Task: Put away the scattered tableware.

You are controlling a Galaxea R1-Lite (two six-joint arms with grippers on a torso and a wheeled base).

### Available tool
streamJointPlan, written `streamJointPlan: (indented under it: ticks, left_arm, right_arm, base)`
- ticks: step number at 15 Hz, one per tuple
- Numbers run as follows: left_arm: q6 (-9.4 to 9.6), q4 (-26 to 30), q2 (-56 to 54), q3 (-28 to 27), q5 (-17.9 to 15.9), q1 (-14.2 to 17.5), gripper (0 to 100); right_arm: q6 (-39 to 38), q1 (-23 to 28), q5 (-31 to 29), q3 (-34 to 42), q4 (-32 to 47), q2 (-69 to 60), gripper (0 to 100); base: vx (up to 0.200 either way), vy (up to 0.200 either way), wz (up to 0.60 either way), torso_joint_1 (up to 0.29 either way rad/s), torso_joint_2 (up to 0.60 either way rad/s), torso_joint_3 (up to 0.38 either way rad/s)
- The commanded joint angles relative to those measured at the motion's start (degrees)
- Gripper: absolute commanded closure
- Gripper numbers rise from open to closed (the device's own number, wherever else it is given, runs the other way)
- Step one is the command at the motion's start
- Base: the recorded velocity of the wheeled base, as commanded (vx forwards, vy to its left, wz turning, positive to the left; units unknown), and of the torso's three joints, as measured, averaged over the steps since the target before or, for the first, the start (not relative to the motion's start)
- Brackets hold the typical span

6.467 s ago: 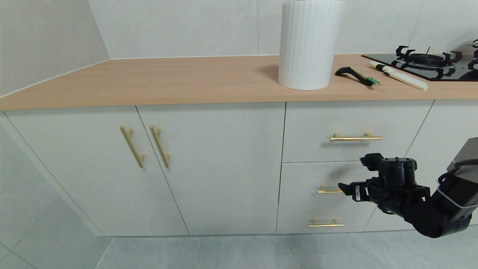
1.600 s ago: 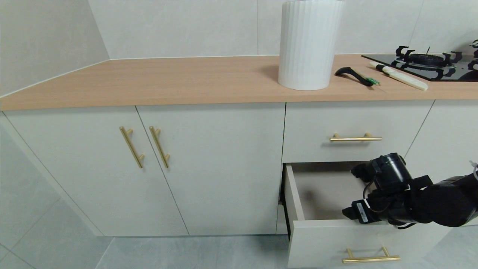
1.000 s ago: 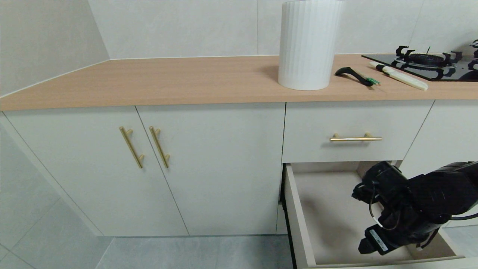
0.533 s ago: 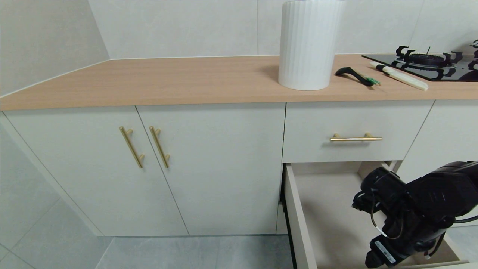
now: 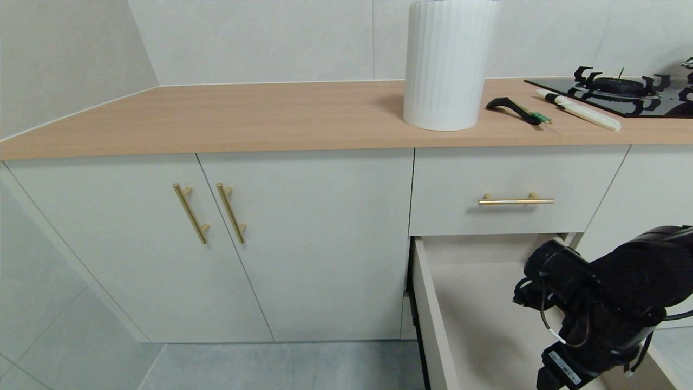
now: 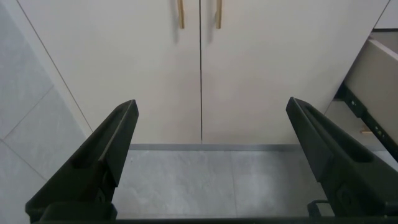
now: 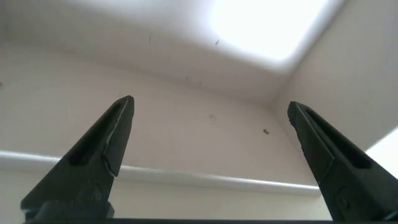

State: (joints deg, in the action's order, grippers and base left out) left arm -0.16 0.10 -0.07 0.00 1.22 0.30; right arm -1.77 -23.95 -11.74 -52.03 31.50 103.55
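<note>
Wooden worktop [image 5: 243, 116]: it carries a tall white tub [image 5: 446, 65] with ribs down its sides.
Black tool [image 5: 514, 110]: it lies flat on the worktop, just beside the tub, and it has a green tip.
Long white tool [image 5: 579, 111]: it lies near the black tool, with one end on the edge of the stove [image 5: 622, 92].
Drawer [image 5: 430, 319]: it stands wide open under the shut top drawer [image 5: 514, 184], and its pale floor is bare where I can see it.
Right claw [image 7: 209, 102]: my fingers are wide apart and hold nothing. It hangs over the open drawer and points down into it.
Left claw [image 6: 211, 102]: my fingers are wide apart and hold nothing. It is low, above the grey floor [image 6: 205, 180], and faces two shut cupboard doors [image 6: 261, 68] with gold handles.
</note>
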Motion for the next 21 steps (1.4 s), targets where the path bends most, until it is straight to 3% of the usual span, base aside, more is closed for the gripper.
streamJointPlan:
  ticks: [1,6,12,21]
  left_arm:
    - [-0.02,-0.01,0.07,0.00,0.01,0.05,0]
    - [-0.02,-0.01,0.07,0.00,0.01,0.05,0]
    - [-0.02,-0.01,0.07,0.00,0.01,0.05,0]
    - [-0.02,-0.01,0.07,0.00,0.01,0.05,0]
  right_arm:
    - [-1.40,-0.04,0.23,-1.94,-0.21,-6.78,0]
    - [-1.66,4.09,3.74,-2.81,-8.03,-18.29,0]
    - [-1.48,4.88,3.57,-1.94,-10.14,-19.96,0]
    - [-1.48,4.88,3.39,-1.23,-12.43,-19.44,0]
  base:
    - [0.000,0.000,0.00,0.000,0.00,0.000]
    - [0.000,0.000,0.00,0.000,0.00,0.000]
    - [0.000,0.000,0.00,0.000,0.00,0.000]
    - [0.000,0.000,0.00,0.099,-0.38,-0.281]
